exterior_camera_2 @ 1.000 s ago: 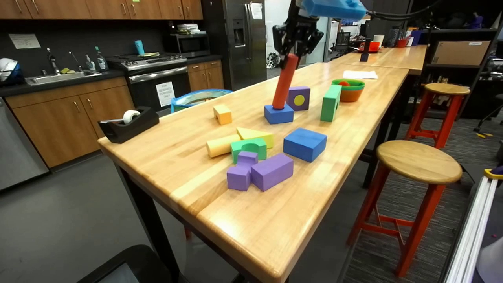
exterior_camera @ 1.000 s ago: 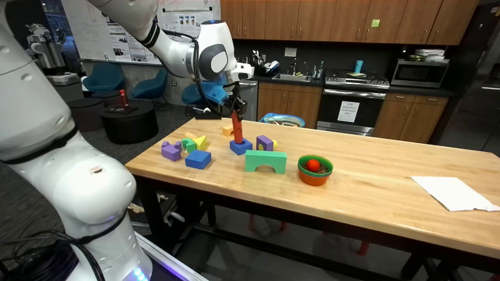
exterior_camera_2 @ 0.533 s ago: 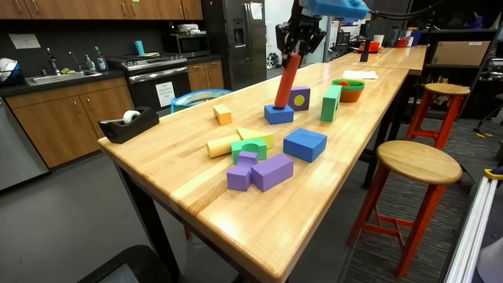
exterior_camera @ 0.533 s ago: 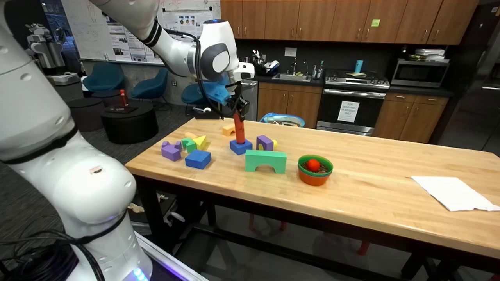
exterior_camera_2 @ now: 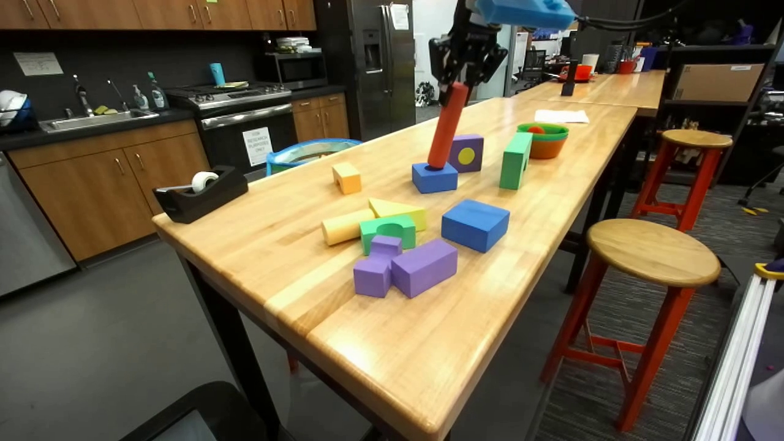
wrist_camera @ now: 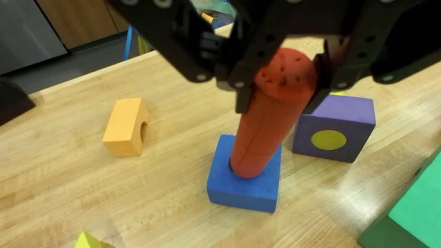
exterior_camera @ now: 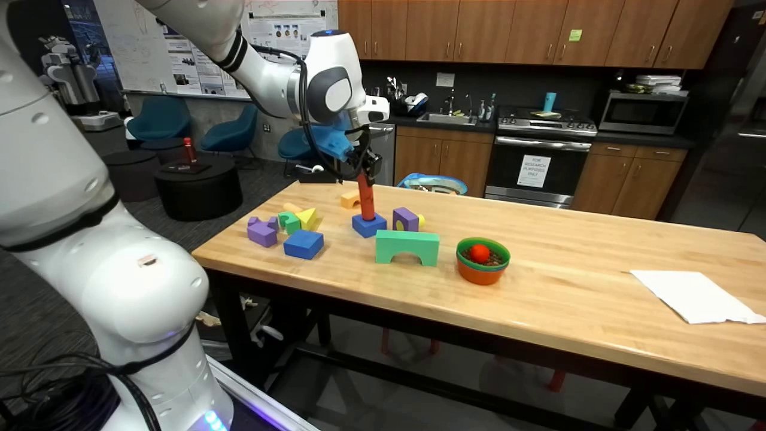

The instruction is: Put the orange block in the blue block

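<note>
Seeing pits (wrist_camera: 282,69) atop orange block (wrist_camera: 268,121) takes wrist view.

We cannot tell whether the orange block (wrist_camera: 263,134) reaches into the blue block (wrist_camera: 244,193) or rests over its hole; the gripper (wrist_camera: 279,100) hides part of the pillar's top. The wrist view crops the tape dispenser (wrist_camera: 12,101) by a corner of the table (wrist_camera: 175,127), the yellow triangle (wrist_camera: 86,241) and the green arch (wrist_camera: 418,208).

In an exterior view I have my claw (exterior_camera: 365,174) around the upper end of the red-orange cylinder (exterior_camera: 366,202), which leans slightly, its foot meeting the small blue block (exterior_camera: 369,227) on the bench (exterior_camera: 568,257). A purple block (exterior_camera: 406,219) stands just beside, a green arch (exterior_camera: 407,242) in front of that; a red ball (exterior_camera: 479,253) sits in nested bowls (exterior_camera: 480,276).
</note>
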